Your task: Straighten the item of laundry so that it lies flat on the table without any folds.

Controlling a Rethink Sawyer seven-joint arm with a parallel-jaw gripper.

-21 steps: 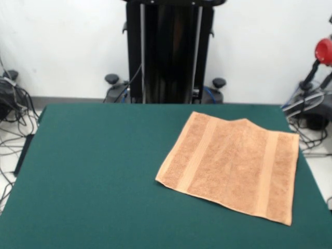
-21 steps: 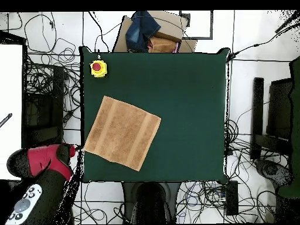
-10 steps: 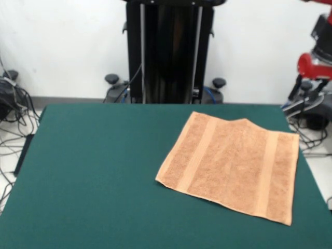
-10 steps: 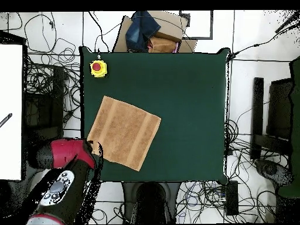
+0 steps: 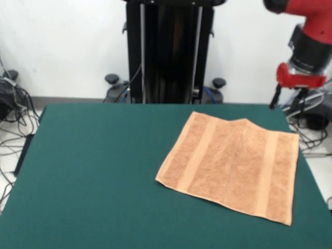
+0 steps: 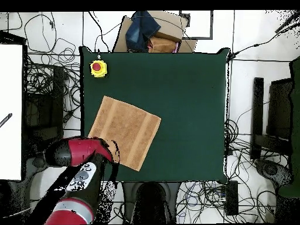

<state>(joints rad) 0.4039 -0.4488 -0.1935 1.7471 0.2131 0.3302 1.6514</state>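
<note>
From the front, the towel lies spread on the right half of the table, turned at a slight angle, so its edges still roughly face the table's sides. Its far edge runs close to the table's far edge, and there it shows 1 small raised peak, roughly midway along; the rest looks flat. The 2 paler bands run from far to near. The gripper hangs off the red arm above the table's far right corner, up in the air and clear of the cloth. From there the towel lies below it and toward the table's middle. The gripper's fingers are wide apart.

From overhead, the towel sits on the left part of the table, well apart from the yellow box with the red button at the top left corner. The arm reaches in over the table's bottom left corner and covers the towel's nearest corner. So the towel's nearest corner is right beneath it, and the raised peak is probably the spot to pull out.
</note>
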